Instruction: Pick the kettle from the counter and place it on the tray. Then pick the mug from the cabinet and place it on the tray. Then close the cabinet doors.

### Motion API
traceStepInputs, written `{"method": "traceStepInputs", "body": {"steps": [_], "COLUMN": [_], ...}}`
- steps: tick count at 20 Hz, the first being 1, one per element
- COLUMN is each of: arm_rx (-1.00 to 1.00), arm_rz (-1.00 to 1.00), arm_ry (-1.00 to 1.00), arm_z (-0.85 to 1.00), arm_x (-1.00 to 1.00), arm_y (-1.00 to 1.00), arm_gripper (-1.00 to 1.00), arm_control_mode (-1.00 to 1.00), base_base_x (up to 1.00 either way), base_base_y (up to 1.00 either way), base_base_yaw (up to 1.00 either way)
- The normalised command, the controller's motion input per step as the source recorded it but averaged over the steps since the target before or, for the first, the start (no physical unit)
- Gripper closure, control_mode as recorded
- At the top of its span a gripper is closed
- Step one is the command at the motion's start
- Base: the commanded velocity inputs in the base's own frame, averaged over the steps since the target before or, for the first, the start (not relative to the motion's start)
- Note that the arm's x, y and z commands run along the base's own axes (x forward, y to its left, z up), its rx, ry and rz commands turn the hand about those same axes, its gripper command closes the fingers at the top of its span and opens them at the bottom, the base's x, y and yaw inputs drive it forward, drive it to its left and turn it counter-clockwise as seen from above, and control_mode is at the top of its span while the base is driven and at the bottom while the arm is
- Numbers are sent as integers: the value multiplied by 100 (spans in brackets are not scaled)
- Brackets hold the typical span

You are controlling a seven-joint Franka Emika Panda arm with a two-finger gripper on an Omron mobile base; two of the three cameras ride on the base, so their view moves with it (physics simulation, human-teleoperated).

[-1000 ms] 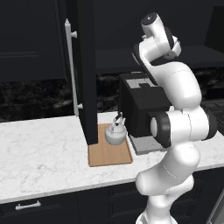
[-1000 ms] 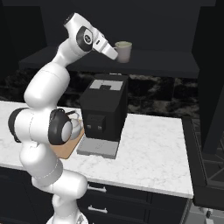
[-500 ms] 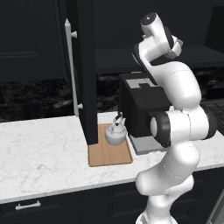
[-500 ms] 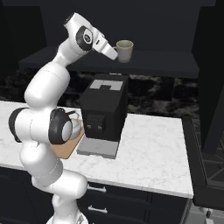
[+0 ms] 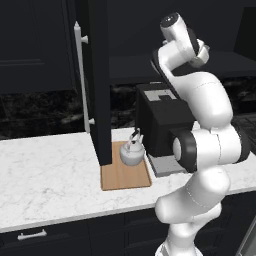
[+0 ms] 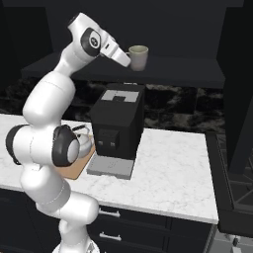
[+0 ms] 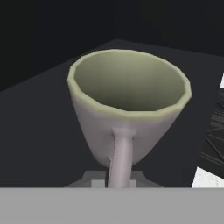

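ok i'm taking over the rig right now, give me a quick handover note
Gripper: up inside the open cabinet, jaws closed on the handle of the mug.
Mug: upright at shelf level; whether it has left the shelf cannot be told.
Kettle: already standing on the tray, on the counter left of the coffee machine.
Cabinet door: open, swung out over the tray's back edge.
Done: kettle placed, mug gripped.
Left: carry the mug down to the tray's free front part, probably steering around the open door, release it, then close the cabinet doors.
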Motion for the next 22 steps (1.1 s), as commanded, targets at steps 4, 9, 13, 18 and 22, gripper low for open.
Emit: {"method": "traceStepInputs", "body": {"steps": [4, 9, 13, 18, 22], "arm_rx": [0, 0, 0, -8, -6], "arm_rz": [19, 25, 35, 53, 81], "arm_ry": [-3, -3, -6, -1, 1], "arm_z": [0, 0, 2, 8, 0], "arm_x": [-82, -95, -100, -99, -74], "arm_y": [0, 2, 1, 33, 60], "arm_gripper": [100, 100, 100, 100, 100], "arm_control_mode": [-100, -100, -100, -100, -100], "base_base_x": [0, 0, 0, 0, 0], "base_base_y": [0, 0, 0, 0, 0], "base_base_yaw": [0, 0, 0, 0, 0]}}
